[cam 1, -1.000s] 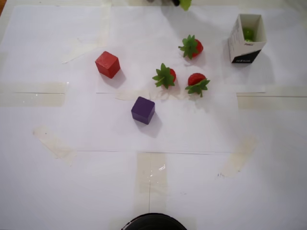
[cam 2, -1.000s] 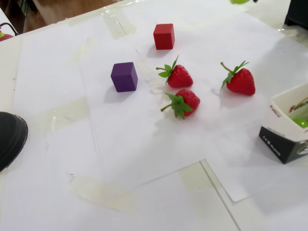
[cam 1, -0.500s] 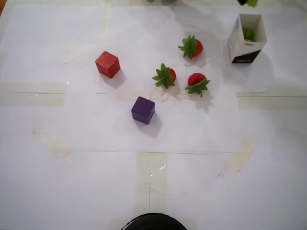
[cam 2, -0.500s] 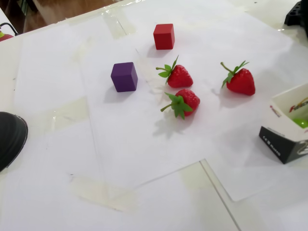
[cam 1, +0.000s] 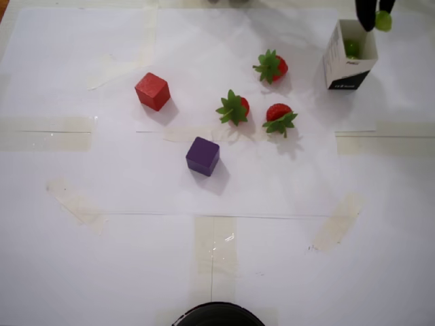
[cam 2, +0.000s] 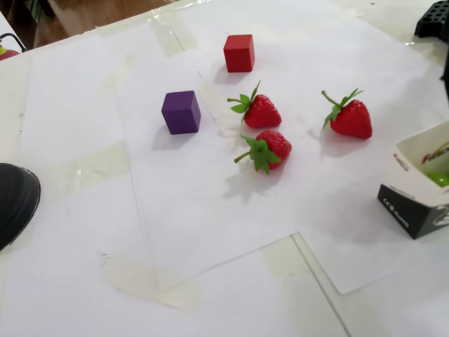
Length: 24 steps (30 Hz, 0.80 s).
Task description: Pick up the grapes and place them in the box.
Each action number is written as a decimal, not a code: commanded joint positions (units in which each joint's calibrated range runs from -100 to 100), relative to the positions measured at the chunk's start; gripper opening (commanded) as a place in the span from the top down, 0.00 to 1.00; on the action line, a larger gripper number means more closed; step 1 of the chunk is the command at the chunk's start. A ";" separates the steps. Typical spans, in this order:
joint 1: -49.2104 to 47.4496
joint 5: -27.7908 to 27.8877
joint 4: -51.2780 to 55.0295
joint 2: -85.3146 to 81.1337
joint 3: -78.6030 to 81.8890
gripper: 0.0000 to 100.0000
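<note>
In the overhead view my gripper (cam 1: 375, 19) reaches in from the top right edge, just above the far rim of the box. It is shut on one light-green grape (cam 1: 384, 21). The box (cam 1: 345, 68) is a tall white carton with a black band and stands open at the top. A second grape (cam 1: 352, 47) lies inside it. The fixed view shows the box (cam 2: 410, 200) at the right edge with that grape (cam 2: 440, 179) inside. A dark part of the gripper shows at that edge above the box, but the held grape is out of that view.
Three red strawberries (cam 1: 270, 66) (cam 1: 233, 107) (cam 1: 279, 117) lie left of the box. Further left are a red cube (cam 1: 152, 91) and a purple cube (cam 1: 202, 155). A black round object (cam 1: 217, 316) sits at the near edge. White taped paper covers the table.
The gripper with the grape moved right along the far edge, from above the strawberries to over the box's rim, and came lower into the overhead view.
</note>
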 commanded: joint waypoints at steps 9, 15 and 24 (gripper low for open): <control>0.90 -0.34 -2.82 -0.41 3.12 0.77; 2.37 0.29 -0.70 -3.68 3.30 0.77; 9.80 2.78 1.42 -27.75 19.39 0.93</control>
